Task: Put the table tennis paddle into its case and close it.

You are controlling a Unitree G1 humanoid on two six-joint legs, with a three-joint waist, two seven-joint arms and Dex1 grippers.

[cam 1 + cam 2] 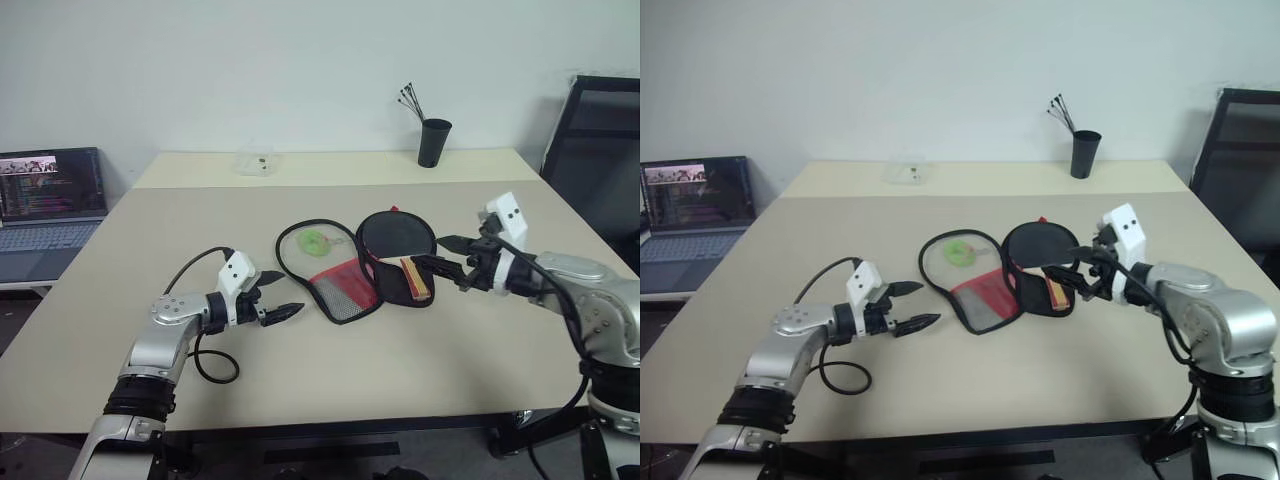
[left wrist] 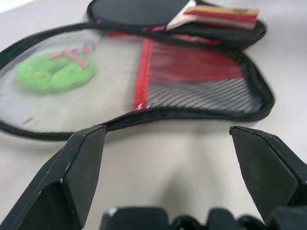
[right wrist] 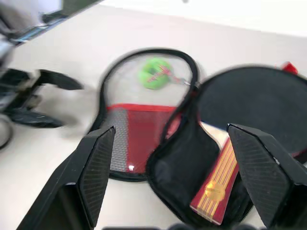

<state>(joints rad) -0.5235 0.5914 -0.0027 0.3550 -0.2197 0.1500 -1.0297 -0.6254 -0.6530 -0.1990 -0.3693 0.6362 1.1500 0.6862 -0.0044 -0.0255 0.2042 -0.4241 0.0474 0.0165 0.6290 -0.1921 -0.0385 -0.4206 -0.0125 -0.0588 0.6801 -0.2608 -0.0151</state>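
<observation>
A: Where is the table tennis paddle (image 1: 396,240) now?

B: It lies inside the case (image 1: 345,262), on the half nearer to the right gripper (image 1: 447,257). The black face rests in the round part and the striped handle lies in the narrow part. The case is unfolded flat on the table (image 1: 300,370), so the paddle is in but nothing covers it.

A: And the other half of the case?

B: It lies open beside the paddle, on the side of the left gripper (image 1: 277,294). It has a clear round part and a red mesh part. A small green lump (image 1: 315,241) sits in the round part.

A: What do the grippers do?

B: Both have the fingers spread and hold nothing. The left gripper is just beside the mesh half, at its outer edge. The right gripper hovers near the handle end of the paddle.

A: So which step is in hand?

B: I judge that the putting in is done and the closing is not yet begun. The next move calls for taking the rim of the mesh half and folding it over the paddle, while the other gripper keeps the paddle half steady. After that comes the zip.
</observation>
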